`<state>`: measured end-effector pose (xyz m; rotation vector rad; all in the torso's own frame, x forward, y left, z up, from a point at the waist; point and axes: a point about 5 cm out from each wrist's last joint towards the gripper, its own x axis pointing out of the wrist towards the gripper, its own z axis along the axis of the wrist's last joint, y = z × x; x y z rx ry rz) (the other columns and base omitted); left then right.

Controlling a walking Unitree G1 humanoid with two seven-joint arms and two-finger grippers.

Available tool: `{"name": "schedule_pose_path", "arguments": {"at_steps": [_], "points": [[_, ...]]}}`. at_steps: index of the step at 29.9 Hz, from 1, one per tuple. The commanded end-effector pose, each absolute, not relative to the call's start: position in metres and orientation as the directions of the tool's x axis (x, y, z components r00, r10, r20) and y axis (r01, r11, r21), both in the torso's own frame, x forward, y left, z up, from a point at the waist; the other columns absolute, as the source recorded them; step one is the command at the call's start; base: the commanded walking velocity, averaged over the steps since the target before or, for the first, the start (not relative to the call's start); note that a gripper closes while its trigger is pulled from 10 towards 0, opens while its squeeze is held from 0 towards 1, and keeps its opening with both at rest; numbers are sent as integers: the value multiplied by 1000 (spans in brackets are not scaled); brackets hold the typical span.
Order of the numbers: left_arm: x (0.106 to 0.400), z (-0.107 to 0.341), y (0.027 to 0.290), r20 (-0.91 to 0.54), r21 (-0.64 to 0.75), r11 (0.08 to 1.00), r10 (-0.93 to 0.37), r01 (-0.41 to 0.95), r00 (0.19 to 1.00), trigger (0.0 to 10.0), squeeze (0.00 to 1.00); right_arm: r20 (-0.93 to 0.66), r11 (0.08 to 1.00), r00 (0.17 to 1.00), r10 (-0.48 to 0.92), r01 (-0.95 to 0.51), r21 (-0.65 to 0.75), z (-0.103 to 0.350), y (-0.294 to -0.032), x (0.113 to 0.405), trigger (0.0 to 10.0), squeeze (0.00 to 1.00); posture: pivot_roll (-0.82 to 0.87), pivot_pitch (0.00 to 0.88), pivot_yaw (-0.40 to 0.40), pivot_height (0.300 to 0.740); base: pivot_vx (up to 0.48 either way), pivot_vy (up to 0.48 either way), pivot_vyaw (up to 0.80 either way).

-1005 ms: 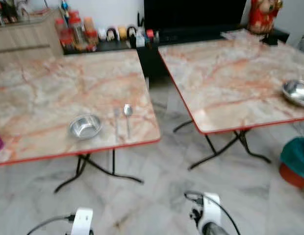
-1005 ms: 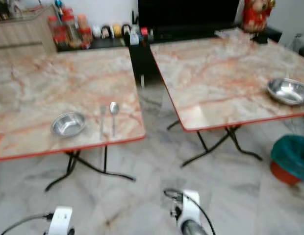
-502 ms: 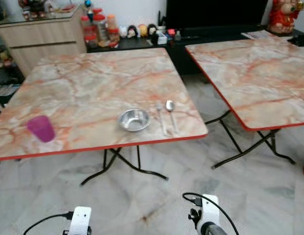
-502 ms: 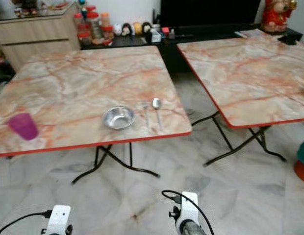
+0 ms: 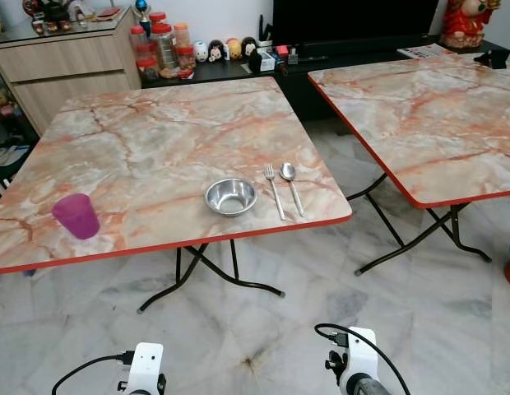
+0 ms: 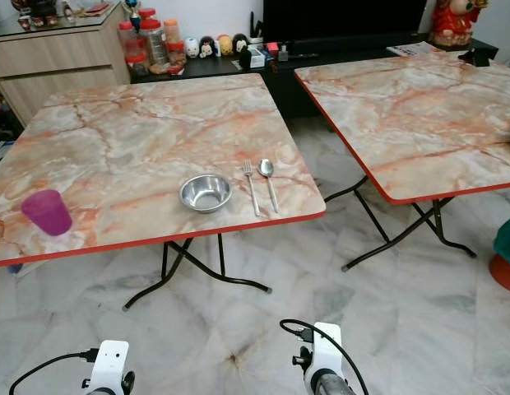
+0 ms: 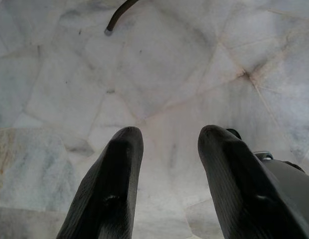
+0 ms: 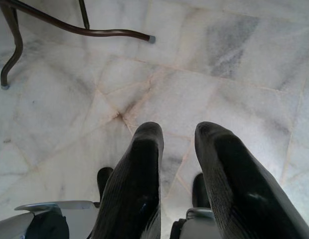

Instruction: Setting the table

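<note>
Marble-patterned folding table (image 5: 156, 148) carries a round steel bowl (image 5: 230, 197), a steel fork (image 5: 274, 189) and spoon (image 5: 292, 186) beside it, and a purple plastic cup (image 5: 76, 216) well apart. Left gripper (image 7: 167, 144) and right gripper (image 8: 177, 142) hang over the floor, fingers spread.

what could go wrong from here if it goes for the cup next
The cup stands near the table's red edge, far to the robot's left; a clumsy reach could tip it or push it off.
The fork and spoon also lie close to that edge, so a passing arm might sweep them onto the floor.
The table's legs splay forward, so walking closer risks a knock.
</note>
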<state>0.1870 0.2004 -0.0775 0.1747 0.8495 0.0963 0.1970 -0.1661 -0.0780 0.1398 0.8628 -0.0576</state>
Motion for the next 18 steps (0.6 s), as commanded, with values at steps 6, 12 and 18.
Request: {"name": "schedule_pose_path", "arguments": {"at_steps": [6, 12, 18], "points": [[182, -80, 202, -749, 200, 979, 168, -22, 641, 10000, 0, -762, 987, 647, 13, 113, 112, -78, -166, 197, 10000, 0, 34, 0, 43, 740, 259, 0, 0], [180, -81, 203, -752, 199, 980, 171, -29, 637, 10000, 0, -757, 988, 654, 6, 111, 104, -77, -167, 198, 10000, 0, 33, 0, 39, 740, 271, 0, 0], [179, -81, 204, -755, 190, 980, 180, -53, 631, 10000, 0, -754, 988, 656, 19, 102, 114, -76, -166, 200, 10000, 0, 42, 0, 27, 740, 307, 0, 0]]}}
